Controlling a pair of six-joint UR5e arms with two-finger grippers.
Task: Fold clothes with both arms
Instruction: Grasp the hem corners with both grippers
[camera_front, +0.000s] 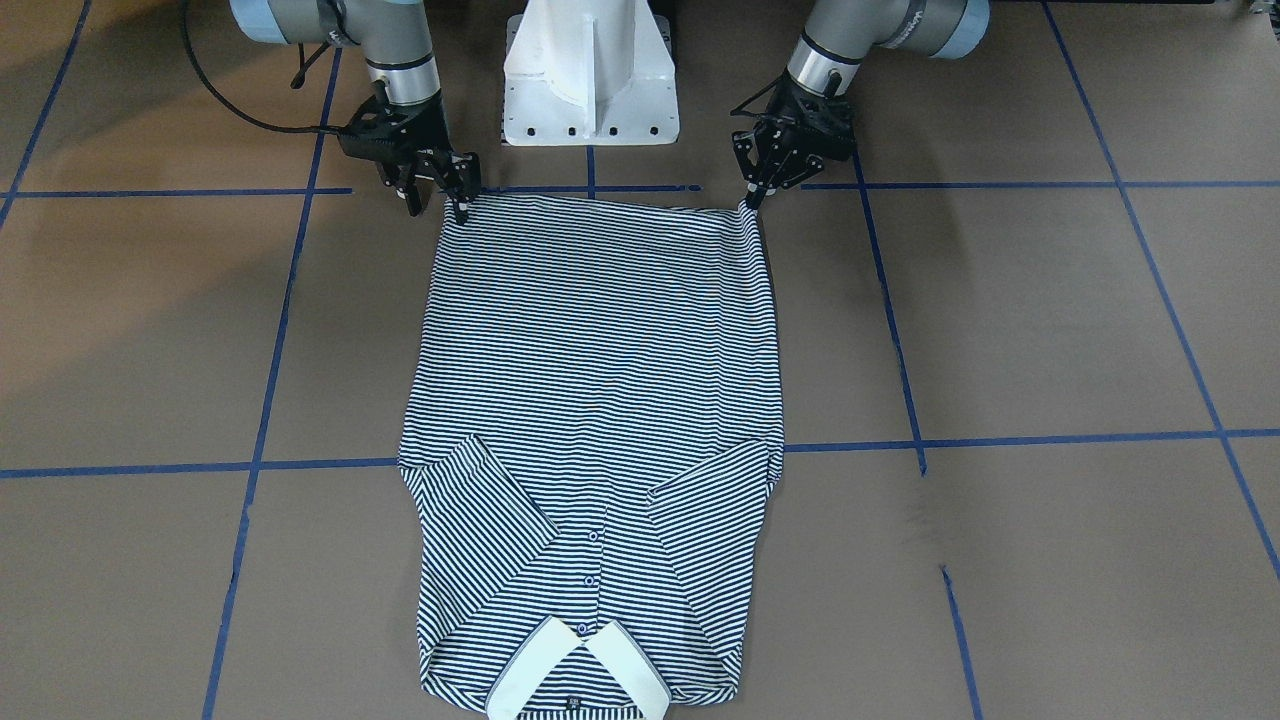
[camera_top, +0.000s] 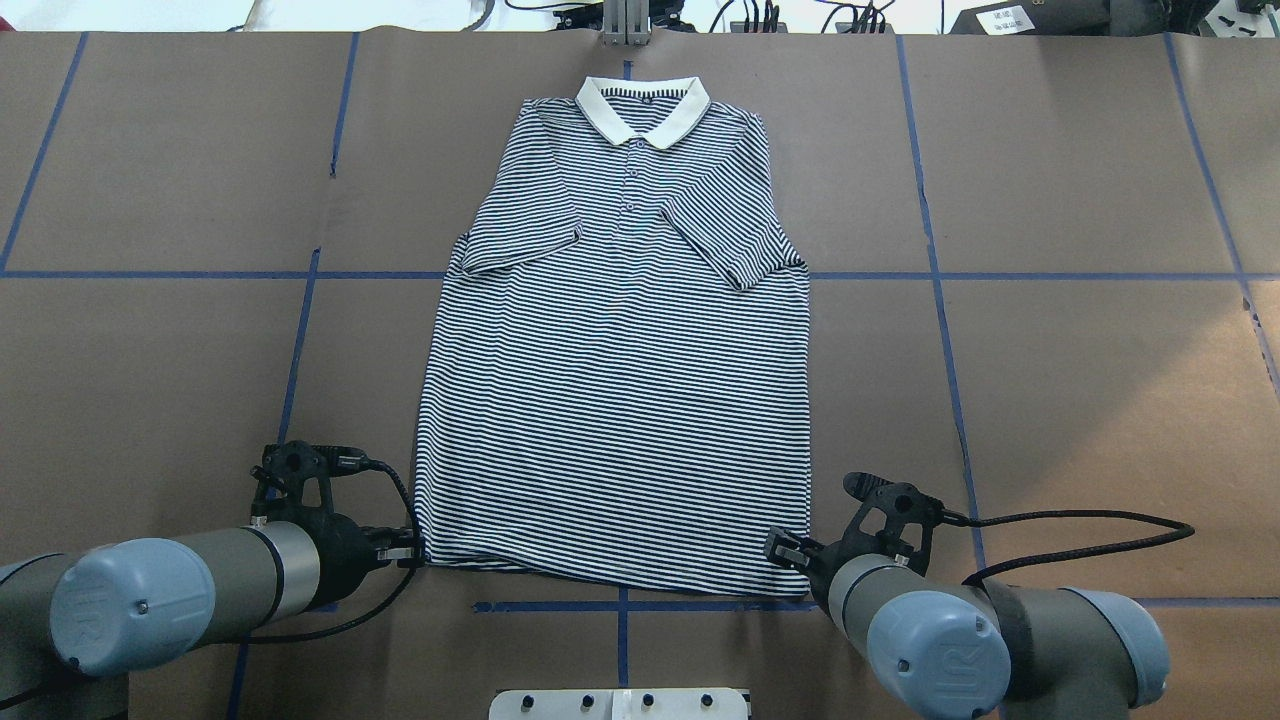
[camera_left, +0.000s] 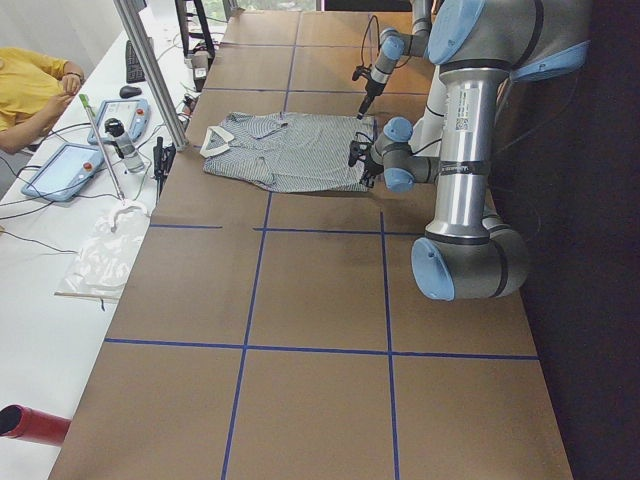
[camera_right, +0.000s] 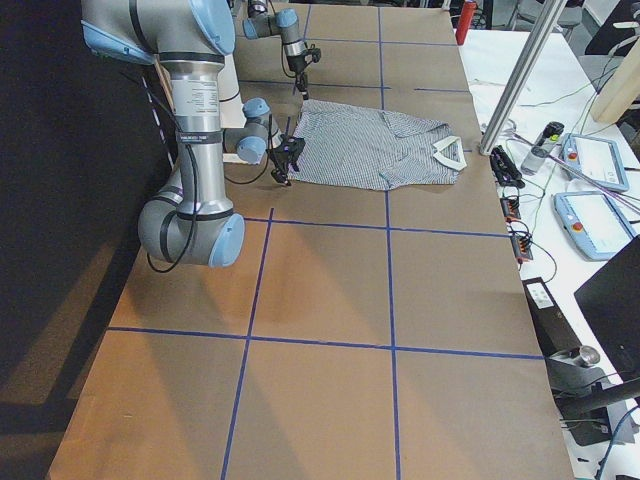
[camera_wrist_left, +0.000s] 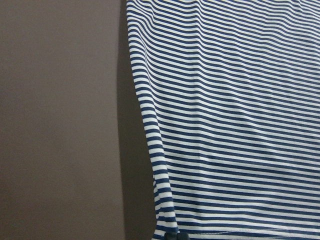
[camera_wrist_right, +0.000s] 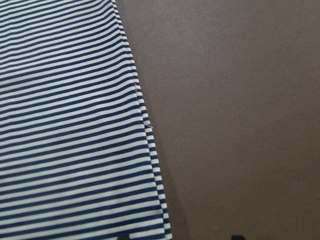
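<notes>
The striped polo shirt (camera_front: 600, 380) lies flat and face up on the brown table, its sleeves folded in over the chest. Its white collar (camera_top: 643, 105) is at the far side and its hem is nearest the robot. My left gripper (camera_front: 748, 203) is shut on the hem's left corner, which shows at the bottom of the left wrist view (camera_wrist_left: 170, 236). My right gripper (camera_front: 437, 205) is open at the hem's right corner. Its fingertips stand to either side of the shirt's edge in the right wrist view (camera_wrist_right: 180, 237). Both grippers also show in the overhead view, the left (camera_top: 418, 555) and the right (camera_top: 790, 550).
The white pedestal base (camera_front: 590, 80) stands between the arms, just behind the hem. Blue tape lines (camera_top: 940, 276) cross the brown table. Beyond the collar end, an aluminium post (camera_left: 150, 70), tablets and a seated person in yellow (camera_left: 30, 90) are beside the table.
</notes>
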